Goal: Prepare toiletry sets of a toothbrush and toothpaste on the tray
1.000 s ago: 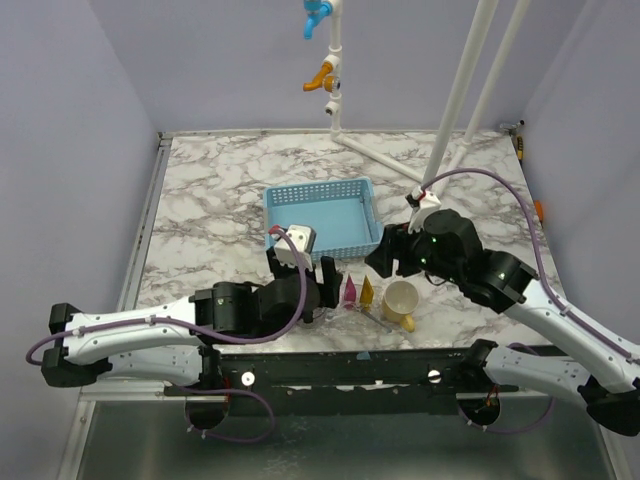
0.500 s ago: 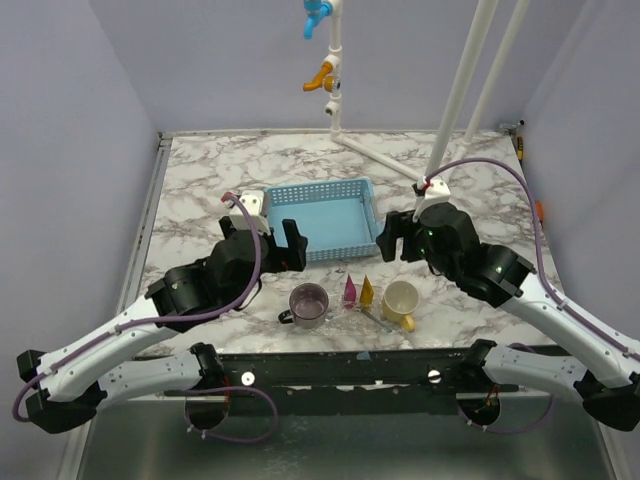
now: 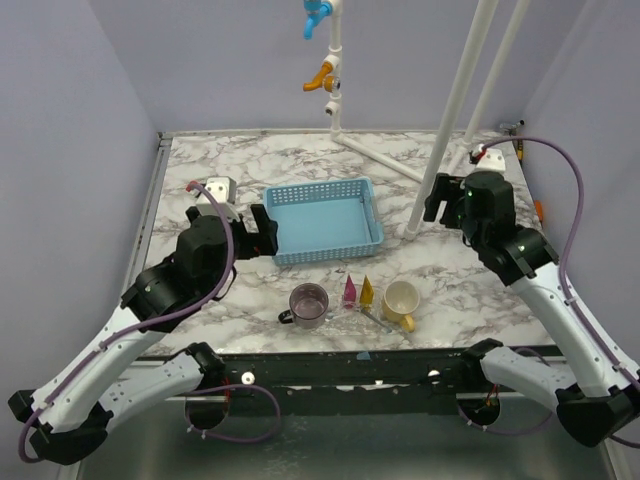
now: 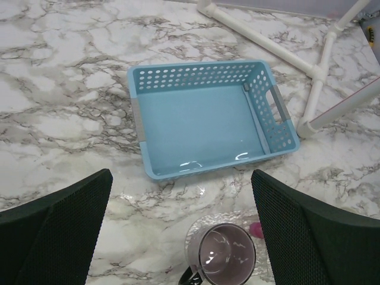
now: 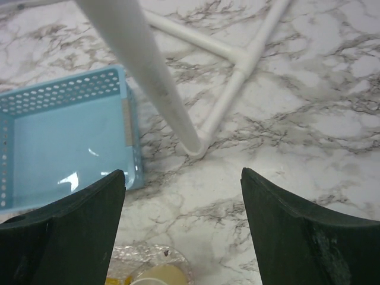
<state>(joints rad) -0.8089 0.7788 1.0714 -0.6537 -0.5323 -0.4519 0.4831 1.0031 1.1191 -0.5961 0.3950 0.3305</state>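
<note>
I'm seeing left jaws and right jaws both hanging released over the counter (image 3: 220, 170).
Pink toothpaste (image 3: 349, 290) and yellow toothpaste (image 3: 367, 290) are standing side by side on the tray (image 4: 234, 217) nearest me; the blue basket (image 3: 322, 220) is lying beyond.

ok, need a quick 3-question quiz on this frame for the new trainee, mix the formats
1. True or false: the blue basket holds a toothbrush.
2. What stands between the purple mug and the yellow mug? A) the two toothpaste tubes B) a sponge C) nothing
3. Fill in: the left fingers and the right fingers are both ____, with nothing held.

Key: 1 true, a toothbrush is in the basket. 2 A. 3 open.
</note>
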